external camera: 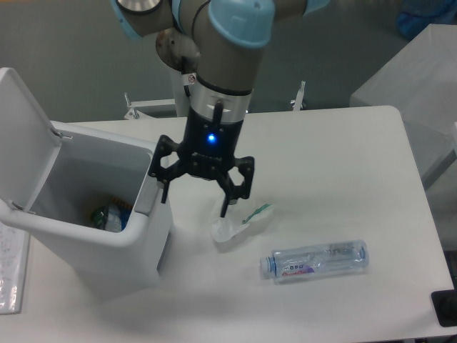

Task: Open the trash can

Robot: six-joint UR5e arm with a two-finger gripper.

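The white trash can (143, 246) stands at the left of the table. Its lid (25, 136) is swung up and stands open at the far left. Some rubbish (108, 216) shows inside. The grey push-button (145, 199) is on its right rim. My gripper (195, 202) hangs just right of that rim, fingers spread and empty, its left fingertip (165, 195) close beside the button.
A crumpled clear wrapper with green print (239, 221) lies right below the gripper. A clear plastic bottle (314, 260) lies on its side at the front right. A clear bag (11, 282) lies at the left edge. A dark object (446, 307) sits at the front right corner.
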